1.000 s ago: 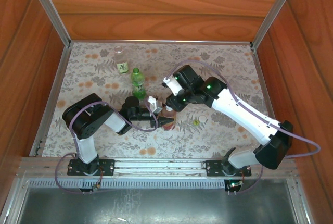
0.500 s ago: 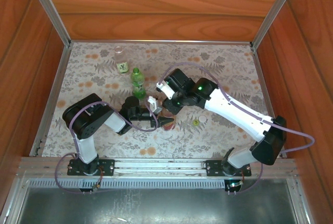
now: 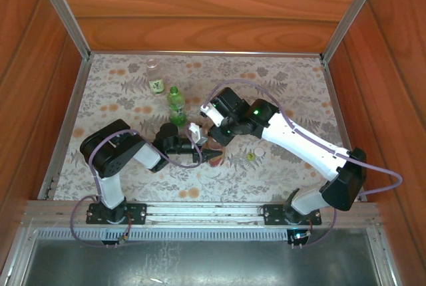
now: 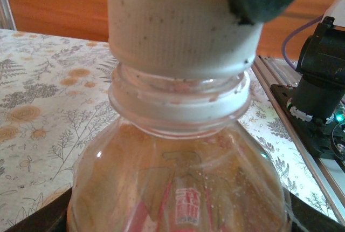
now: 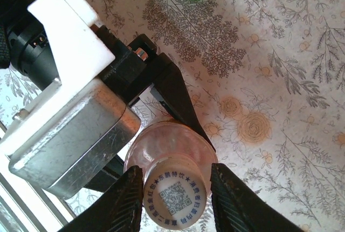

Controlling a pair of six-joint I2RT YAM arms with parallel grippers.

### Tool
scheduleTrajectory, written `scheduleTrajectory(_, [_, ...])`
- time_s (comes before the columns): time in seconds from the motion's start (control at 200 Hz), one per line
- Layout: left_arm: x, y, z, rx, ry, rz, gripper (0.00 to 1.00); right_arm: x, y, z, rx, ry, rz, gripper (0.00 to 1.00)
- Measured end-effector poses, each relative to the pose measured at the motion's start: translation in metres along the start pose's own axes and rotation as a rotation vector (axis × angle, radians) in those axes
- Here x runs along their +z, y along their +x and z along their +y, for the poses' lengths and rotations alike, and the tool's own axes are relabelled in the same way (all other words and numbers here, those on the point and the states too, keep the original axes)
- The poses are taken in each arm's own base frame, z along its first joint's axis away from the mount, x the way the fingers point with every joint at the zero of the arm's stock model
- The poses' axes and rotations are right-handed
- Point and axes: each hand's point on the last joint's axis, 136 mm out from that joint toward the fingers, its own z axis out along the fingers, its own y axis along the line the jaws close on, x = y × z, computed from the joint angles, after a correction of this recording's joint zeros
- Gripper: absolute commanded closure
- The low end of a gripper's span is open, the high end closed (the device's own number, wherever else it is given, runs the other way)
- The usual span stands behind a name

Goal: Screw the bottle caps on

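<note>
Left gripper [image 3: 212,157], jaws clamped on the thin-walled, likely squeezable amber bottle [image 4: 178,189]; right gripper [image 5: 176,186], jaws pinching its ribbed white cap [image 4: 178,32].

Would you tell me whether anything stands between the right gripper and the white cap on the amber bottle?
Nothing visible does: the right gripper grips the white ribbed plastic cap, seated on the clear plastic bottle of reddish-amber liquid clamped by the left gripper.

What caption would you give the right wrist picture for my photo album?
Right claw pinches the white cap atop the amber bottle, gripped below by the left claw.
</note>
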Motion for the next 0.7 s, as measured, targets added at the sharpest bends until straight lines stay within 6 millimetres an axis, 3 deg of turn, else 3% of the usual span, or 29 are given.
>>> scheduleTrajectory(0.365, [0.0000,0.0000,0.0000,0.000,0.000,0.000,0.40,0.0000,0.0016,0.0031,-0.009,-0.018,0.006,0.68])
scheduleTrajectory(0.485, [0.0000,0.0001,-0.0001,0.000,0.000,0.000,0.40,0.0000,0.0013,0.0038,-0.011,-0.023,0.005,0.64])
scheduleTrajectory(0.7, [0.0000,0.0000,-0.0001,0.000,0.000,0.000,0.40,0.0001,0.0026,0.0043,-0.015,-0.025,0.010,0.64])
